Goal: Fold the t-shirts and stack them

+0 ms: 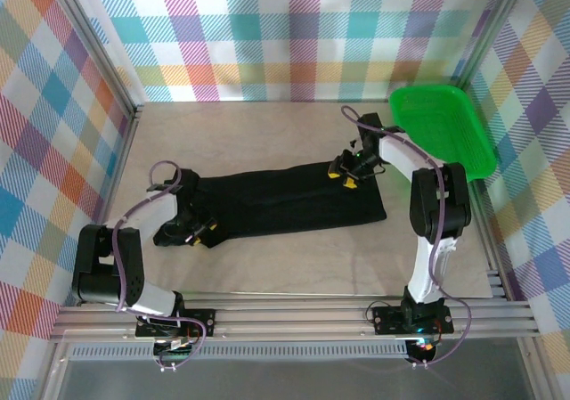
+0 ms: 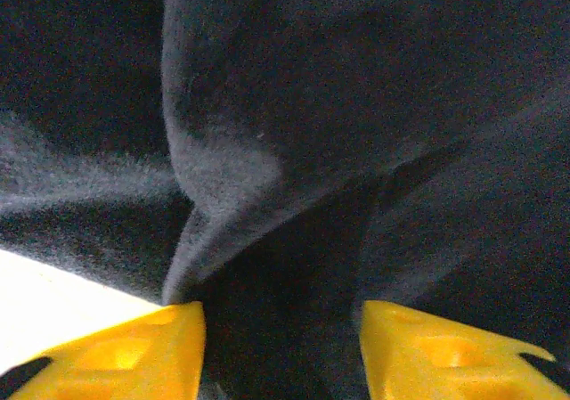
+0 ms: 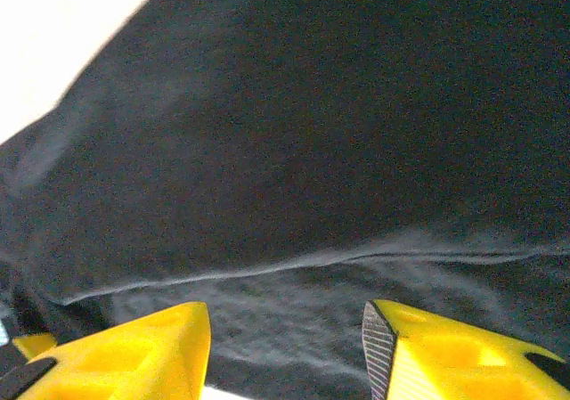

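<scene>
Plaid-patterned walls (image 1: pixel 294 35) enclose a pale table (image 1: pixel 294 266), on which one black t-shirt (image 1: pixel 285 200) is laid out as a long narrow band. Its long axis runs from the left arm's side across to the right arm's side, with the right end a little farther from the bases.

The left gripper (image 1: pixel 198 232) is down on the left end of the band. In its wrist view the yellow fingers (image 2: pixel 134 346) stand apart with a raised ridge of cloth (image 2: pixel 312 106) drawn up between them. Whether that ridge is actually pinched cannot be told.

The right gripper (image 1: pixel 346 174) is set at the far long edge near the right end. Its fingers (image 3: pixel 134 346) are seen apart above flat cloth and a hem line (image 3: pixel 312 151), with nothing held.

Each arm is thus nearest its own end, so closing both grippers on the shirt to straighten or shift it together is judged the next step.

A green basket (image 1: pixel 436 124) stands beyond the right end, apart from the shirt. It is judged not to lie in the path of such a move.
</scene>
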Motion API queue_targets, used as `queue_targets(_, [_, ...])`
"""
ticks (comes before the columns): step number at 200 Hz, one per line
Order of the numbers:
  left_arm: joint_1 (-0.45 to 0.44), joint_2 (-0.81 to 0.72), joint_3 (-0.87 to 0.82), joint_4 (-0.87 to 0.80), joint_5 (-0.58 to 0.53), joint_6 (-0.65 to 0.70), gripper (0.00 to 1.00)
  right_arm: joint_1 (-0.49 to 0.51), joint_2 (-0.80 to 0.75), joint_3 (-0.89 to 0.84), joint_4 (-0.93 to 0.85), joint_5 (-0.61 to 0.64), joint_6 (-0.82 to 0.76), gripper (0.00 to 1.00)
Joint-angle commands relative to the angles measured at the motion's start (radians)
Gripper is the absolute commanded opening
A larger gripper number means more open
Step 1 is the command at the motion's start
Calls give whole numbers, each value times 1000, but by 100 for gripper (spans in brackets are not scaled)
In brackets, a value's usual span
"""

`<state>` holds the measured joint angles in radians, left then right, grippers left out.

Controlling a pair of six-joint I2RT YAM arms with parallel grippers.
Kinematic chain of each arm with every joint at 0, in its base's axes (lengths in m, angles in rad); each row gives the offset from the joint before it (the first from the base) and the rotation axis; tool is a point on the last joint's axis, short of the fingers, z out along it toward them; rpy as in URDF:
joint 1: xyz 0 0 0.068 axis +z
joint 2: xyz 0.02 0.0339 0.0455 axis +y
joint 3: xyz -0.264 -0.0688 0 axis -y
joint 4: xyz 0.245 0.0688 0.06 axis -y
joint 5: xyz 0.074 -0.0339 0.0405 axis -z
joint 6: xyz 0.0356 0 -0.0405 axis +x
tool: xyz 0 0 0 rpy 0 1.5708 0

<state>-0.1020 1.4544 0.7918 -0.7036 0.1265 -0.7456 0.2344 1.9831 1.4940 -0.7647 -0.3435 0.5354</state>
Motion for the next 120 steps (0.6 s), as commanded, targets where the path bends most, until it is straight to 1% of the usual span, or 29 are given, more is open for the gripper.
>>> queue_targets(1, [2, -73, -39, -18, 34, 11, 39, -11, 31, 28, -59, 51, 3, 49])
queue_targets(21, [-2, -110, -77, -57, 41, 20, 28, -18, 53, 20, -69, 83, 6, 48])
queue_targets(45, [-1, -144, -137, -96, 40, 27, 25, -21, 83, 22, -84, 118, 6, 47])
queue_targets(63, [-1, -169, -167, -112, 45, 27, 25, -23, 101, 25, -95, 140, 6, 47])
queue_targets(81, [-1, -197, -162, -146, 49, 31, 30, -23, 109, 28, -102, 150, 6, 47])
queue_targets(94, [-1, -221, -145, -179, 36, 23, 29, -24, 112, 29, -103, 153, 5, 47])
queue_targets(99, [-1, -227, -133, -199, 18, 15, 27, -24, 114, 29, -104, 153, 5, 47])
queue_targets(111, [-1, -242, -83, -255, -47, -7, 14, -24, 115, 31, -104, 151, -1, 46])
queue_targets(120, [-1, -267, -46, -262, -69, -25, 12, -24, 113, 32, -101, 145, -3, 46])
